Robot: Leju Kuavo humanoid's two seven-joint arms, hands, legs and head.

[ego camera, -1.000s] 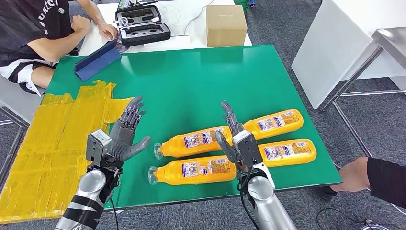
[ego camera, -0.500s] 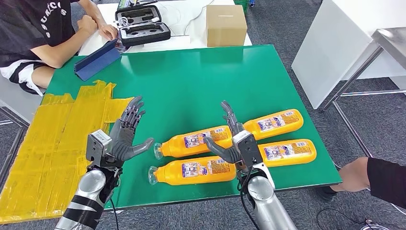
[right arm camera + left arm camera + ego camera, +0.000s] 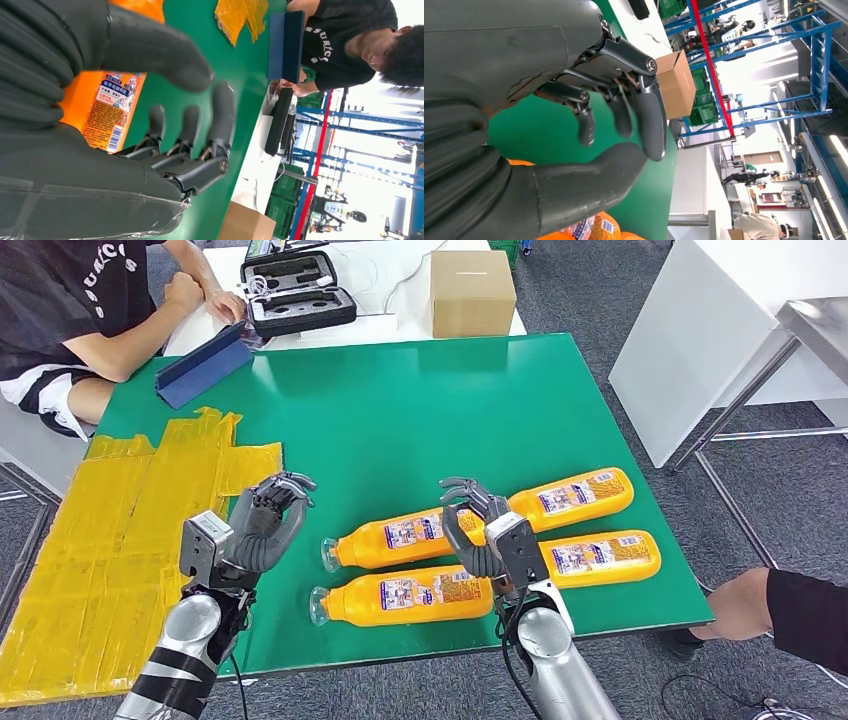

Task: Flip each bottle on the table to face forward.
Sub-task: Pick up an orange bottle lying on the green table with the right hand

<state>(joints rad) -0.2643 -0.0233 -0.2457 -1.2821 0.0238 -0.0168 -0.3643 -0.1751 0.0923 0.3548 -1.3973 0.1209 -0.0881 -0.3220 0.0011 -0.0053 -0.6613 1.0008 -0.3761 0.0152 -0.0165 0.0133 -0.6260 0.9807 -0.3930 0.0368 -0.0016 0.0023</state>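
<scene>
Four orange bottles (image 3: 405, 595) lie flat on the green desk (image 3: 400, 410). Right hand (image 3: 478, 528) above them, fingers curled, apparently gripping nothing. Left hand (image 3: 262, 528) beside the bottles, fingers curled, empty.

glossy plastic bottles (image 3: 410, 597) on a smooth, perhaps matt green table (image 3: 400, 410).
</scene>
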